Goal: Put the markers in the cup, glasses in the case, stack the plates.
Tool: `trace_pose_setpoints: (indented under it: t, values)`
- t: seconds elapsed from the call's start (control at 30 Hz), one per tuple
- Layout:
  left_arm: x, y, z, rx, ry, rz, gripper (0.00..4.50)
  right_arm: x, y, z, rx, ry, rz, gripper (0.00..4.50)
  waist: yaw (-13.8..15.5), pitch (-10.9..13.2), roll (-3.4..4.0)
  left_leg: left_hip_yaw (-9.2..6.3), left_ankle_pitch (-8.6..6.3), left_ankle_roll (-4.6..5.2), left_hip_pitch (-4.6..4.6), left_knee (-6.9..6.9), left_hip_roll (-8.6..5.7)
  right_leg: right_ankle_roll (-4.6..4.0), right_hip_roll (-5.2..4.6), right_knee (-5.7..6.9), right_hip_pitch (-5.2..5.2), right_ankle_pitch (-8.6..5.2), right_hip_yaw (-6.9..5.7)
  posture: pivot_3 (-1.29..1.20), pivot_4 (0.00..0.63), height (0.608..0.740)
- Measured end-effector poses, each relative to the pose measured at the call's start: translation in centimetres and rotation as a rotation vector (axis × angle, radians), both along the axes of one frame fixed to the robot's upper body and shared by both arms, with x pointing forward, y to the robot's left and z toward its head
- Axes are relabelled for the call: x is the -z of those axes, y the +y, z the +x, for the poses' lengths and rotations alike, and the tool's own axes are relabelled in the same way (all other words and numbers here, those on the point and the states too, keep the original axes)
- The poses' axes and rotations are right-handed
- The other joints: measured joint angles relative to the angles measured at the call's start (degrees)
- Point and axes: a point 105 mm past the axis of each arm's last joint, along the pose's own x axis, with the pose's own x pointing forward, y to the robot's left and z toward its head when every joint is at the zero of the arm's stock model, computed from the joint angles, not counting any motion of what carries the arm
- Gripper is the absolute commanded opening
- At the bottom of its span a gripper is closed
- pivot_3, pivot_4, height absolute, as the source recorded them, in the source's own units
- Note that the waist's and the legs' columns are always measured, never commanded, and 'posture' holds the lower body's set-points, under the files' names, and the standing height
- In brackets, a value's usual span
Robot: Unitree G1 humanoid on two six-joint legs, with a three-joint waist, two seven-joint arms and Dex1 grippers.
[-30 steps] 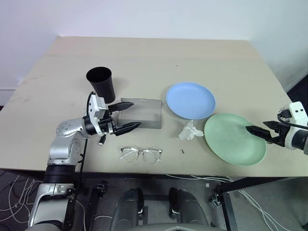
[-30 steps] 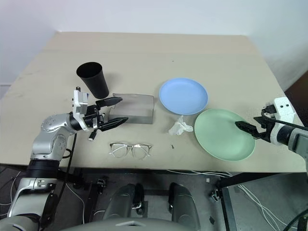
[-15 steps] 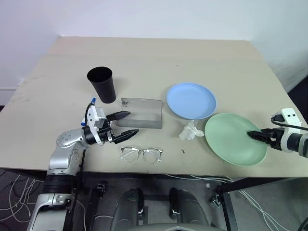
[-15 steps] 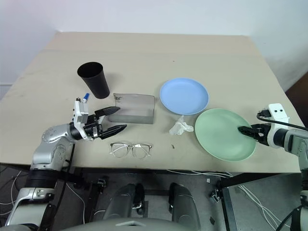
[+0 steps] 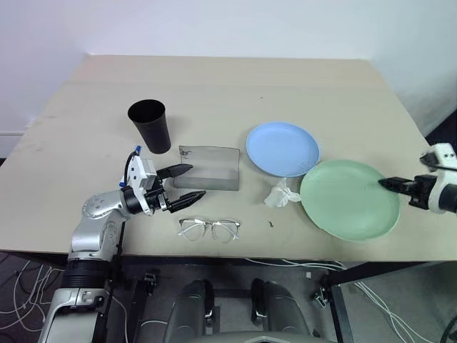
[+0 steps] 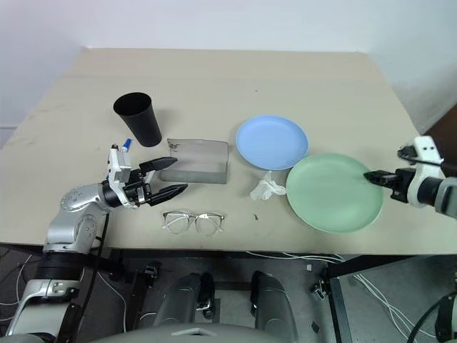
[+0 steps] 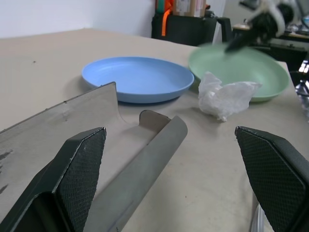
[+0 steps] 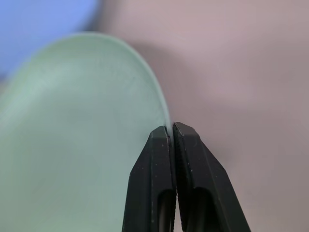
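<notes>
Beige tabletop (image 5: 300,86) fills the left eye view, with a white wall behind it. Your right gripper (image 5: 389,184) is pinched flat on the far-right rim of the green plate (image 5: 346,200), and that plate overlaps the edge of the blue plate (image 5: 282,148) up and to the left. That is the direction the coming move turns on: the blue plate lies diagonally away from the gripper, across the green plate, so you would carry the green one up and leftward to stack it. A tissue (image 5: 282,194) sits just beside both plates, on the near side. Your left gripper (image 5: 182,182) stands wide and empty, pointing at the open case (image 5: 211,168); the glasses (image 5: 208,229) lie near it toward the table's front edge, their long axis running left to right, and the cup (image 5: 150,125) stands beyond the gripper.

From the right eye view you get the same layout; a blue-capped marker (image 6: 126,144) peeks out behind the left wrist.

Looking along the left wrist, the wide fingers (image 7: 79,164) frame the case's raised lid, with both plates and the tissue beyond.

Looking along the right wrist, the closed fingertips (image 8: 166,145) grip the green plate's thin rim, and blue shows at the far corner.
</notes>
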Motion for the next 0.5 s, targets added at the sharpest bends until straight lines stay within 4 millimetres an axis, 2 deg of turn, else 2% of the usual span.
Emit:
trace_pose_setpoints:
  t: [0.13,0.27,0.37,0.5]
  values:
    - [-0.2,0.1,0.2,-0.016,-0.002,-0.002,4.5,-4.2,0.8,1.5,-0.008,-0.1,0.073,0.03,-0.2,0.0,0.05,0.04,0.0,0.0,-0.04,0.0,0.03,-0.01,-0.01,-0.02,-0.08,0.01,0.0,0.0,0.15,0.74]
    - [-0.8,0.1,0.5,-0.022,-0.009,-0.029,4.5,-7.3,0.0,3.5,0.076,-0.166,0.16,0.03,-0.2,0.0,0.05,0.06,-0.01,-0.01,-0.09,-0.03,0.04,-0.02,0.0,-0.09,-0.12,0.01,0.0,0.0,0.15,0.74]
    - [-1.0,0.3,0.6,-0.03,-0.014,-0.032,4.5,-7.1,-0.1,5.9,0.166,-0.151,0.183,0.03,-0.6,0.0,0.05,0.09,-0.01,-0.01,-0.14,-0.06,0.04,-0.02,0.0,-0.14,-0.15,0.01,0.01,0.0,0.15,0.74]
    - [-0.8,0.7,0.7,-0.037,-0.014,-0.034,4.5,-4.0,1.6,9.0,0.227,-0.059,0.199,0.03,-1.4,0.0,0.07,0.16,0.01,0.02,-0.19,-0.08,0.04,-0.19,0.01,-0.09,-0.23,0.14,0.01,0.0,0.15,0.74]
